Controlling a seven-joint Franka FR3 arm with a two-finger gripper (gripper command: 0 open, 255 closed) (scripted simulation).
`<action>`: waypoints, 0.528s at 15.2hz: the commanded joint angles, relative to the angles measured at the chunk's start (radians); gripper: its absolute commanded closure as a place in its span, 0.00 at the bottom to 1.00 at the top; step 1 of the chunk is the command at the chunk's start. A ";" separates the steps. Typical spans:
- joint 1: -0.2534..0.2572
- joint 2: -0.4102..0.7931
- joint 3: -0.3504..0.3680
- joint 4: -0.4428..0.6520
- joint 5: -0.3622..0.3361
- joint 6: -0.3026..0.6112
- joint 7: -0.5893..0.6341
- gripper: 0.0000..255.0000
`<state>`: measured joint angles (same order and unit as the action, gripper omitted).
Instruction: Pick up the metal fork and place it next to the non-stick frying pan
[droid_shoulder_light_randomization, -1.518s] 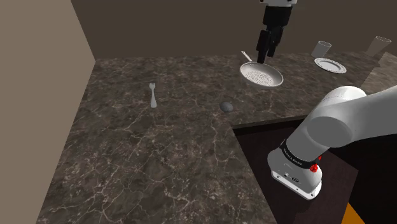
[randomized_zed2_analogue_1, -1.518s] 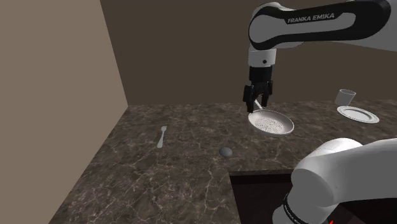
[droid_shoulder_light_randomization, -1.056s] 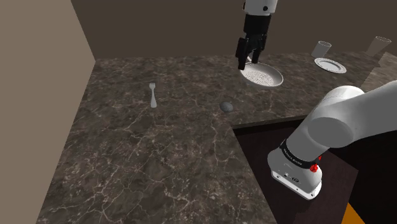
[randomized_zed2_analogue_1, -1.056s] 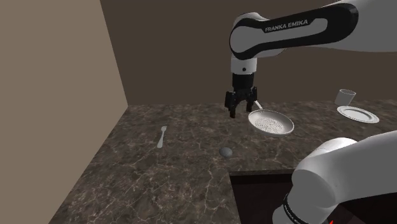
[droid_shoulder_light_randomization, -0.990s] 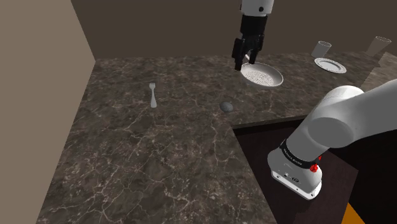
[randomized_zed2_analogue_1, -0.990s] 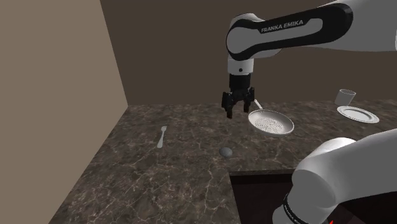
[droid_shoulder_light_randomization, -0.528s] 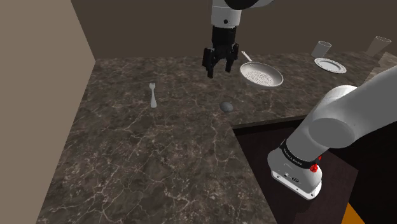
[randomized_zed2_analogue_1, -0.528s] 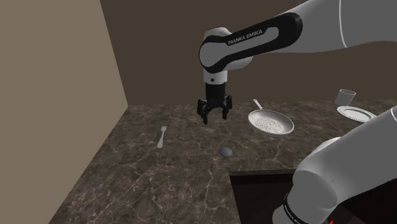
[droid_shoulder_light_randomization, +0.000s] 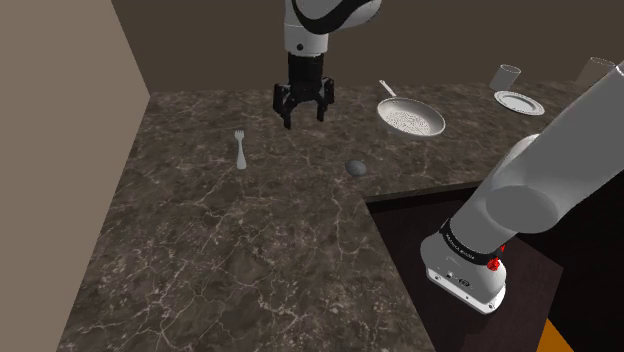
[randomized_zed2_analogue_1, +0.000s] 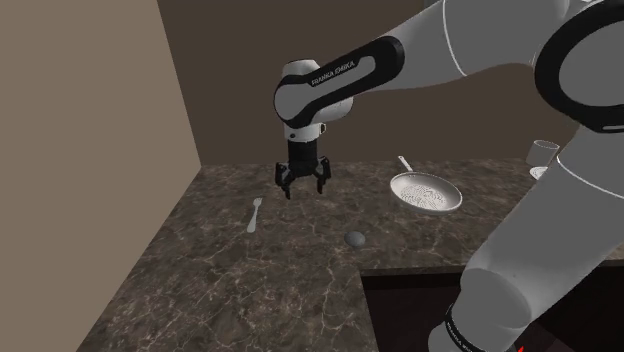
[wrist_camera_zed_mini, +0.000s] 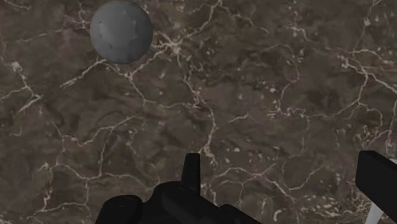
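Note:
A small grey fork lies on the dark marble counter, prongs toward the back wall; in the second exterior view the fork is left of centre. The pale frying pan rests further to the shoulder view's right, handle pointing back; it appears again as the pan. My black gripper hangs open above the counter between fork and pan, nearer the fork, with nothing between its fingers. It points straight down at the counter. In the wrist view the gripper looks down on marble.
A grey ball sits on the counter near its inner corner, also the ball and the ball. A plate and two cups stand at the back right. A beige wall bounds the left side.
The arm has swung from above the pan toward the shoulder view's left and lowered, bringing the gripper closer to the fork. The fingers stayed open. Fork, pan and ball have not moved.

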<state>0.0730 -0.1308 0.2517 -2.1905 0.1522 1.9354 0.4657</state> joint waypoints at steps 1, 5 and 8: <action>0.008 0.078 0.020 0.045 -0.012 0.038 0.066 0.00; 0.028 0.234 0.039 0.174 -0.053 0.073 0.185 0.00; 0.050 0.353 0.040 0.287 -0.089 0.084 0.269 0.00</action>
<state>0.1150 0.1822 0.2912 -1.9421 0.0752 2.0156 0.7037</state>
